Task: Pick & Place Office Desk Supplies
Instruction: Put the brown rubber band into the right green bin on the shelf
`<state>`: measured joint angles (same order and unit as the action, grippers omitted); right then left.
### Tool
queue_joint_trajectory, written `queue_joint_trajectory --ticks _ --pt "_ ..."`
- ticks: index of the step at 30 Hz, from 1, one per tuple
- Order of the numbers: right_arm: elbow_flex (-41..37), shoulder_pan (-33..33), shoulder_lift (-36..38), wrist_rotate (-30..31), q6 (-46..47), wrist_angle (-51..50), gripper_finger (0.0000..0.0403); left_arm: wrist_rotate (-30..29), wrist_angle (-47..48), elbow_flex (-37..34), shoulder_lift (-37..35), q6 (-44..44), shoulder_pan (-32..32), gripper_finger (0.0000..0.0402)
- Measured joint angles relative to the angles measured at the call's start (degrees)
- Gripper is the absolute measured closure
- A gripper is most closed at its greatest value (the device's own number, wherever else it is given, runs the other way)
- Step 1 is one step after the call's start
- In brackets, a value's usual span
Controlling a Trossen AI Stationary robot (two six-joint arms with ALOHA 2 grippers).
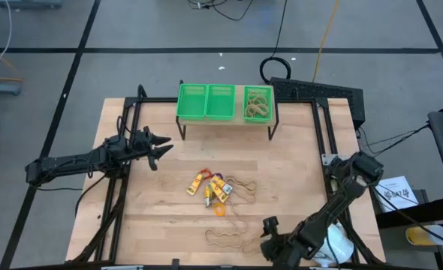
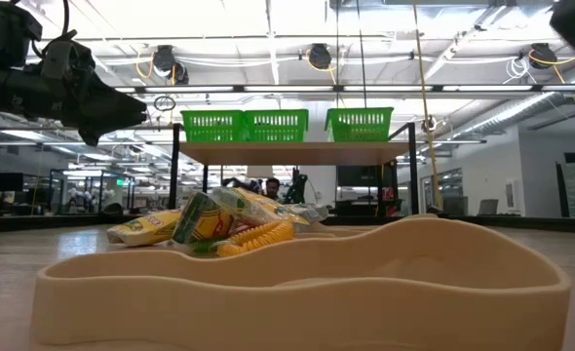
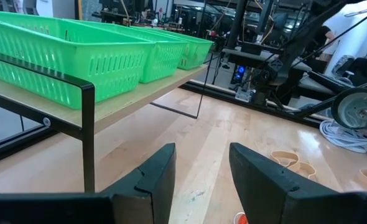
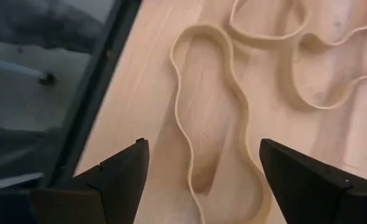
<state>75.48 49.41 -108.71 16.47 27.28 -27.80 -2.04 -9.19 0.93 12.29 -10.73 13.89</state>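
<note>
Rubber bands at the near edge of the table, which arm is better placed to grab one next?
Probably the right. The right gripper sits open just beside the rubber bands, with one loop between its fingers in its wrist view. The left gripper is open up by the green baskets.

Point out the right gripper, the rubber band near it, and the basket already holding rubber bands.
right gripper [image 1: 270,234], high view, between its fingertips.
rubber band [image 1: 223,239], high view, on the loop.
basket [image 1: 245,117], high view, on its rim.
</note>
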Motion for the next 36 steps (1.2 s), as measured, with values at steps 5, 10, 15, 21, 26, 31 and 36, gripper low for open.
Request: queue_joint_trajectory --ticks 5,10,15,21,26,31,36 --pt "0.0 -0.77 -4.12 0.25 -2.94 0.37 0.011 0.02 -0.04 0.0 0.02 0.01 0.0 0.0243" --pt "0.15 -2.29 -5.05 -0.37 -2.92 0.29 0.0111 0.0 -0.02 0.0 0.0 -0.01 0.0 0.0243" --pt "0.15 -3.99 -4.89 -4.28 -2.93 0.32 0.0119 0.0 0.01 0.0 0.01 0.01 0.0 0.0243" --pt "0.11 -5.99 -4.92 -7.82 -3.12 0.32 0.0183 0.02 -0.01 0.0 0.01 0.01 0.0 0.0243" --pt "0.04 -7.36 -4.96 -7.82 -6.89 0.16 0.0263 0.0 0.0 0.0 0.02 0.01 0.0 0.0243" --pt "0.04 -9.09 -4.96 -8.39 -12.3 0.2 0.0339 0.01 -0.02 0.0 0.01 0.01 0.0 0.0243" --pt "0.02 -10.86 -4.98 -10.15 -15.7 0.43 0.0397 0.02 0.0 0.0 0.0 0.01 0.0 0.0243"
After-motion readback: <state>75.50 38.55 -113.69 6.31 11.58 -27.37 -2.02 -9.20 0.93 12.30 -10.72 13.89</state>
